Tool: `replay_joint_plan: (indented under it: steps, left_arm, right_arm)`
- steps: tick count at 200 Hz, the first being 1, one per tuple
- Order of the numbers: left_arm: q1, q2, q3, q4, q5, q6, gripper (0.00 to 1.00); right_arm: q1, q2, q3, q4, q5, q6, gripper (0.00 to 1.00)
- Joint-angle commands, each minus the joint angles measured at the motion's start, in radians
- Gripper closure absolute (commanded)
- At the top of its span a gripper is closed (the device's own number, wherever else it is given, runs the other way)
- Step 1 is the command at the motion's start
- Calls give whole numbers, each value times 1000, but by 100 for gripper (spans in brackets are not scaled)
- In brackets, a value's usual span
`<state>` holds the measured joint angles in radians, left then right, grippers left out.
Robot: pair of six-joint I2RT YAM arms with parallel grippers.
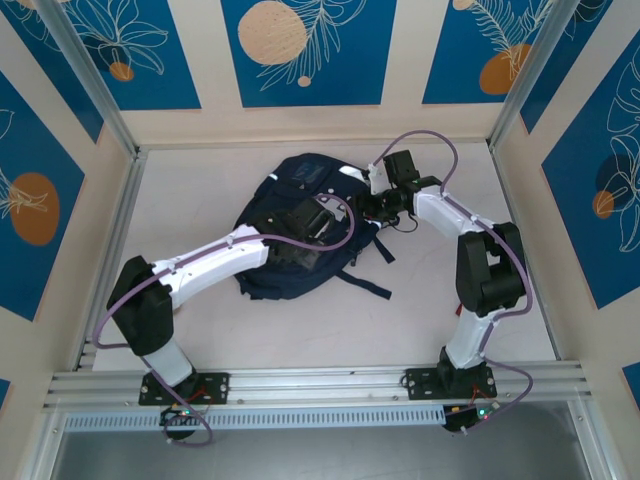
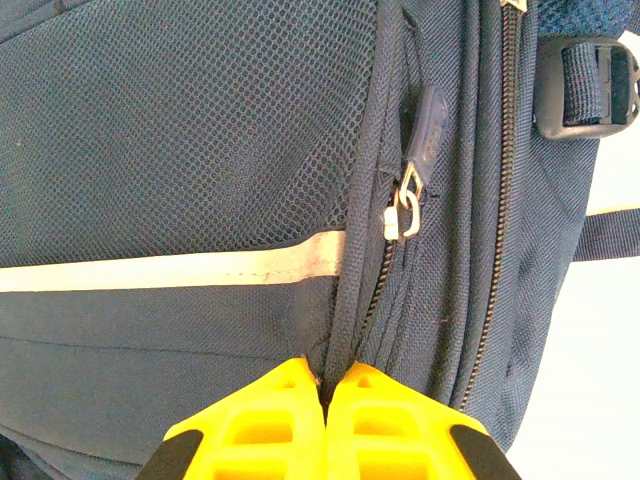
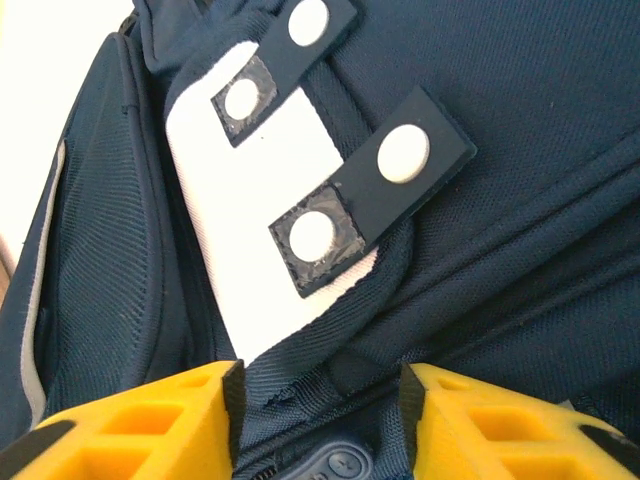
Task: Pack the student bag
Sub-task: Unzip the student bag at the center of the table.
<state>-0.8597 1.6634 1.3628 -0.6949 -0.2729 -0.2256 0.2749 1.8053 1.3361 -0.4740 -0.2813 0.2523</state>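
The student bag (image 1: 300, 185), dark navy, lies flat in the middle of the table. My left gripper (image 1: 318, 222) rests on its middle. In the left wrist view this gripper (image 2: 325, 385) is shut on a corded seam of the bag (image 2: 180, 150), beside a side zipper and its pull (image 2: 420, 140). My right gripper (image 1: 372, 200) is at the bag's right edge. Its jaws (image 3: 320, 400) stand open, straddling a fold of navy webbing and a zipper pull (image 3: 335, 462) just below the light patch (image 3: 250, 220).
A white reflective stripe (image 2: 180, 268) crosses the mesh side pocket. A strap buckle (image 2: 590, 85) sits at the bag's edge, and loose dark straps (image 1: 370, 285) trail onto the table toward the right arm. Walls enclose the table on three sides.
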Motion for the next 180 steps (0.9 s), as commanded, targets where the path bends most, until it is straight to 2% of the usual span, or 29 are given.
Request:
replay_joint_plan:
  steps: [1,45,83,137,180]
  left_arm:
    - [16,-46,3,56,-11,5,100]
    - [17,-42,6,57,-45,-14,100]
    - [19,-46,5,57,-63,-16,100]
    - [21,-39,5,55,-99,-24,100]
    - [22,-37,6,55,-95,-22,100]
  right_arm:
    - [-6,20,31,-54,-91,-82,46]
    - [-6,5,-12,-42,-209,-131,54]
    - [-14,-23,-54,-24,-241,-129,62]
    - [-20,-103,-152,54,-279,-80,66]
    - [-18,-140,-197,49,-268,-87,65]
